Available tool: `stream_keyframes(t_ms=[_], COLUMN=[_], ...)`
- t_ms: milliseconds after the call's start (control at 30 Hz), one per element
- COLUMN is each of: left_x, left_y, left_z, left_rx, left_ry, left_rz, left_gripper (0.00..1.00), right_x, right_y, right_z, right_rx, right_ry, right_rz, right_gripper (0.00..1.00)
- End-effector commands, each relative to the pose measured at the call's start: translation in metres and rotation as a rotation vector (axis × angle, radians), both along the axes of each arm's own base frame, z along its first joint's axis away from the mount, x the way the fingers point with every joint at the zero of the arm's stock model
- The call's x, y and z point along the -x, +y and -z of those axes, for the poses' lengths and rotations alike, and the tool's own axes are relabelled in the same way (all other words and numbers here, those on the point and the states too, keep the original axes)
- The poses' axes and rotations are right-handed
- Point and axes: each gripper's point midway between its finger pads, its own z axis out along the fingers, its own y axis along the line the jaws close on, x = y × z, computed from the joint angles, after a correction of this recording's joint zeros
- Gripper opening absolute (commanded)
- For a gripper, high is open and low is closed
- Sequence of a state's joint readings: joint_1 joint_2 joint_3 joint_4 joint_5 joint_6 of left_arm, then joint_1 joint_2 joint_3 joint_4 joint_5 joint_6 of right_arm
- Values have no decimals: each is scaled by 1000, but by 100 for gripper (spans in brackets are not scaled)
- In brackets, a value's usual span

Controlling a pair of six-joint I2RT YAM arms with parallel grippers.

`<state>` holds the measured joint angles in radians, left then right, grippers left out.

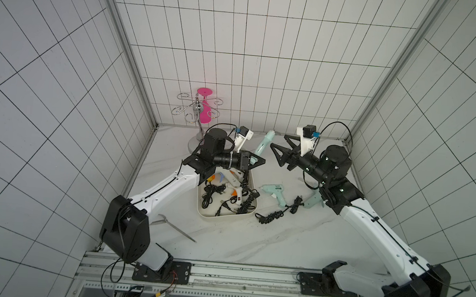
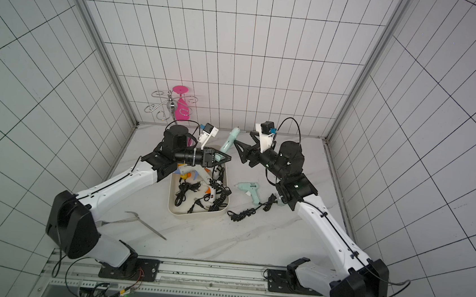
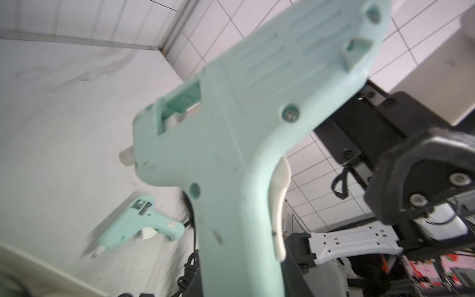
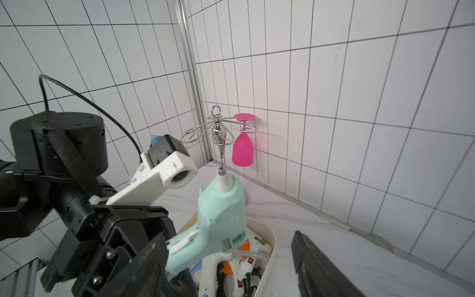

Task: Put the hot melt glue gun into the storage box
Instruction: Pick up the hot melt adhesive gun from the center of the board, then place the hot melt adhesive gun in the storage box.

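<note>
Your left gripper [image 1: 259, 162] is clamping the mint glue gun [image 1: 262, 145] by its handle, hovering over the far end of the box [image 1: 226, 217]. Your right gripper [image 1: 278, 140] is hanging wide and empty. Next move, I'd say: lowering the gun in and releasing.

The storage box [image 1: 226, 215] sits mid-worktop [image 1: 252, 244] with glue guns [image 1: 234, 197] inside. A raised glue gun [image 1: 262, 147] is above its far end, a second glue gun [image 1: 274, 191] just right of it, a rack [image 1: 197, 109] behind-left and tongs [image 1: 175, 227] front-left.

Two robot arms, left [image 1: 165, 187] and right [image 1: 371, 225]. One cream tray [image 1: 225, 216]. Two mint glue guns in plain view: one held up [image 1: 261, 147], one on the table [image 1: 274, 191]. At least two white glue guns [image 1: 233, 178] in the tray; exact number unclear. One wire rack [image 1: 196, 108]. One pink glass [image 1: 205, 115]. One pair of tongs [image 1: 178, 229].
</note>
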<state>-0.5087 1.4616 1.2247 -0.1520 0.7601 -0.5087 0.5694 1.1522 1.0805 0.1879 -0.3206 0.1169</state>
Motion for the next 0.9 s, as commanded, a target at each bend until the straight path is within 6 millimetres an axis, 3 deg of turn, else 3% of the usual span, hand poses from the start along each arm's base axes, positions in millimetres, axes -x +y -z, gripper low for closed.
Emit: stream_keyframes(t_ms=[0, 233, 333, 500, 600, 767, 867], left_x=[-15, -7, -5, 2, 4, -2, -10], left_y=[47, 110, 131, 134, 131, 116, 133], left_z=[14, -22, 7, 94, 133, 141, 114], left_rx=[-229, -285, -370, -502, -586, -670, -752], left_ry=[-78, -156, -86, 12, 28, -10, -61], left_rz=[-261, -575, -664, -706, -726, -734, -816], left_gripper=[0, 0, 0, 0, 0, 0, 0], right_x=[0, -1, -2, -8, -12, -11, -9], right_y=[-28, -42, -41, -42, -51, -62, -66], right_z=[-3, 21, 33, 57, 75, 100, 105], right_rx=[-9, 36, 46, 80, 114, 160, 169], right_ry=[2, 57, 85, 167, 209, 266, 280], right_rz=[131, 175, 170, 195, 253, 298, 302], right_gripper=[82, 82, 82, 82, 82, 82, 82])
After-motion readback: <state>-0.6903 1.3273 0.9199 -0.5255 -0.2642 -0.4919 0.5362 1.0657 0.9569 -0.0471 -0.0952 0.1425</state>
